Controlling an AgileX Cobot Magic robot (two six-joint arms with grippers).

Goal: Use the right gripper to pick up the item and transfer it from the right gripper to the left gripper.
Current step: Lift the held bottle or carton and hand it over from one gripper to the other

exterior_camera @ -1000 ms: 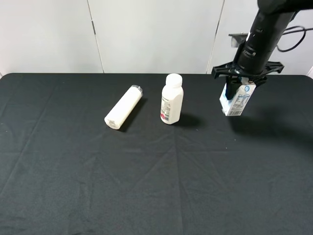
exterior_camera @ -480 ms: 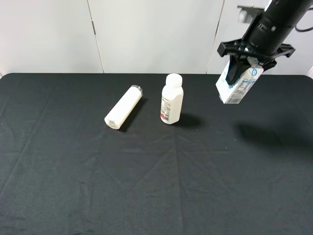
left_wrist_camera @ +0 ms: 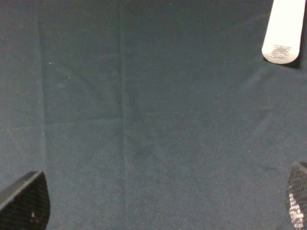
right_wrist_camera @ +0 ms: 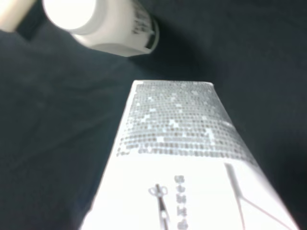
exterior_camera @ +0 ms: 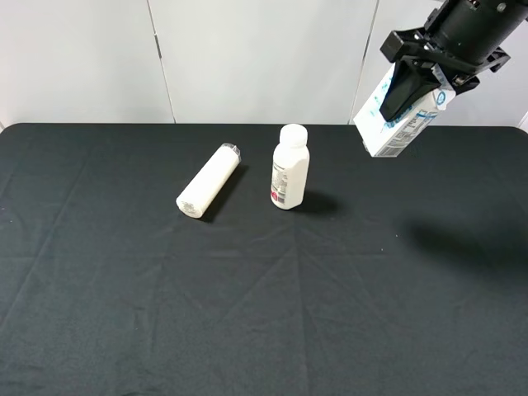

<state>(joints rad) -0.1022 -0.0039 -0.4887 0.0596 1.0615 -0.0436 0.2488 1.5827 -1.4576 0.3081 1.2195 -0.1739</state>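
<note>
My right gripper is shut on the item, a small white carton with blue print. It holds the carton tilted, high above the back right of the black table. In the right wrist view the carton fills the lower middle and hides the fingers. The left gripper is out of the high view. Its wrist view shows two dark fingertips at the lower corners, wide apart, over bare cloth.
A white capped bottle stands upright at the table's back middle; it also shows in the right wrist view. A white tube-like bottle lies to its left, its end showing in the left wrist view. A white wall stands behind the table.
My right gripper has lifted the carton higher and tilted it. The two bottles have not moved.
</note>
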